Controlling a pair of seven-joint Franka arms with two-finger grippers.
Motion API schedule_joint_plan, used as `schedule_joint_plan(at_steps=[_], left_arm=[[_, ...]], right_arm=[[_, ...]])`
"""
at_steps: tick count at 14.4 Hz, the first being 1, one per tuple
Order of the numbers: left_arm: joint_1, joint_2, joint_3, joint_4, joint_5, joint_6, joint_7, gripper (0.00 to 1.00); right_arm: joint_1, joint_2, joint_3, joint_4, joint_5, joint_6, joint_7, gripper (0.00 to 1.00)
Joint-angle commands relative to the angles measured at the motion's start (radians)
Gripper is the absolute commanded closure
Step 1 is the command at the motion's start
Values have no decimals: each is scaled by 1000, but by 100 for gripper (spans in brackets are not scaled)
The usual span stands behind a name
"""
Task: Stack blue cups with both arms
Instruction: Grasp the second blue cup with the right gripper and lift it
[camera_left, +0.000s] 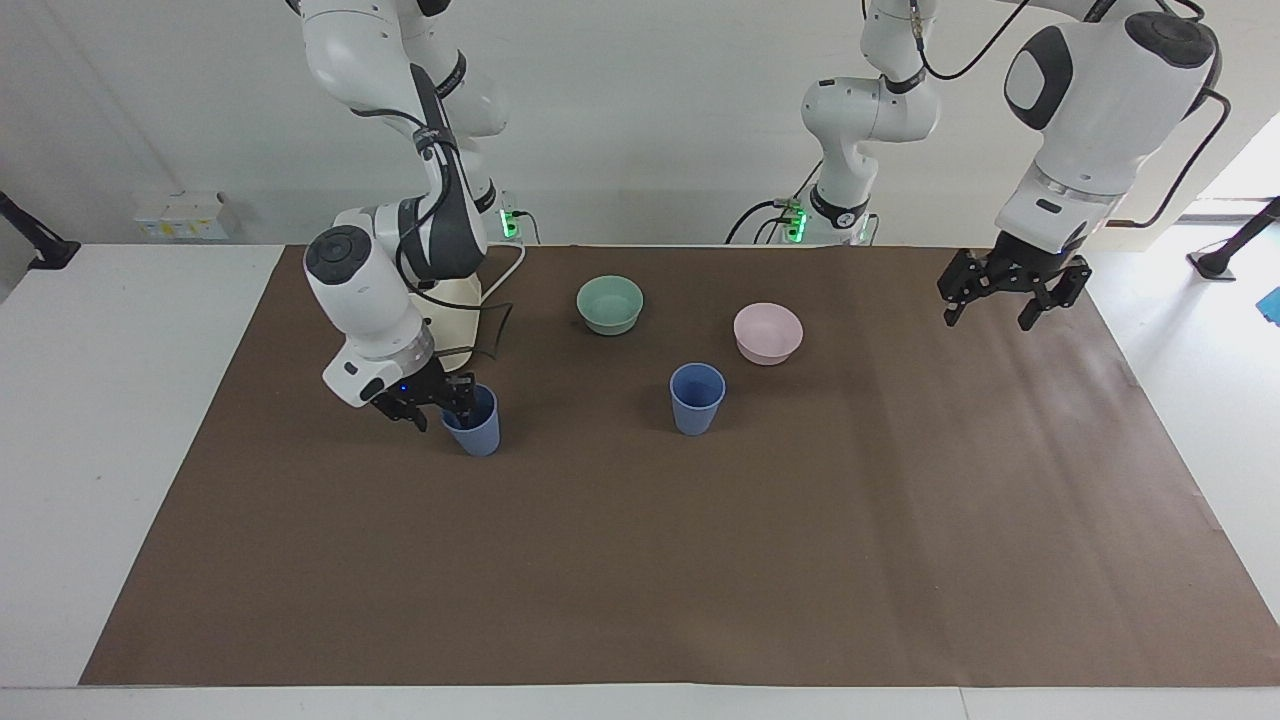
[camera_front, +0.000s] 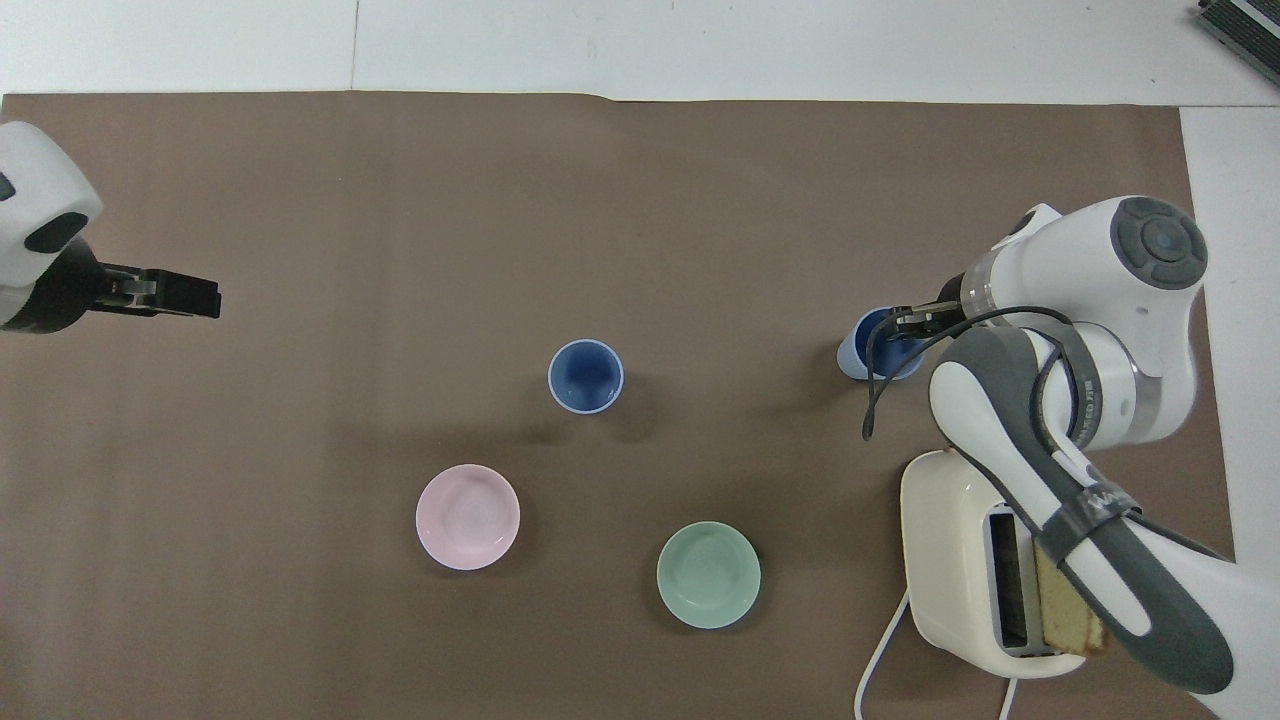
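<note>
Two blue cups stand upright on the brown mat. One cup (camera_left: 697, 398) (camera_front: 586, 376) stands alone mid-table, between the arms. The other cup (camera_left: 480, 432) (camera_front: 856, 352) is toward the right arm's end, just farther from the robots than the toaster. My right gripper (camera_left: 440, 408) (camera_front: 905, 325) is low at this cup's rim, on the side toward the toaster, and covers part of the opening from above. My left gripper (camera_left: 1005, 300) (camera_front: 185, 297) hangs open and empty over the mat's border at the left arm's end, well away from both cups.
A mint-green bowl (camera_left: 610, 303) (camera_front: 708, 574) and a pink bowl (camera_left: 768, 332) (camera_front: 468, 517) sit nearer to the robots than the middle cup. A cream toaster (camera_front: 960, 540) with a bread slice stands beside the right arm, its cord trailing toward the robots.
</note>
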Motion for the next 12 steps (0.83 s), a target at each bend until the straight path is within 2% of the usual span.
schedule_joint_plan(at_steps=[1,4,8,12], left_arm=[[39,29,-10,86,10,-77,22,0],[62,58,-10,134,12,-143,34,0],[82,63,-10,157,12,-191,90,0],[79,58,-12,157,12,-190,90,0]], right_arm=[[3,-9,2,-11,5,22,-23,100],[13,-12,9,23,17,-1,1,100],[94,-20,11,168,17,-155,173,100],[199,-17,17,294,12,-228,341,100]])
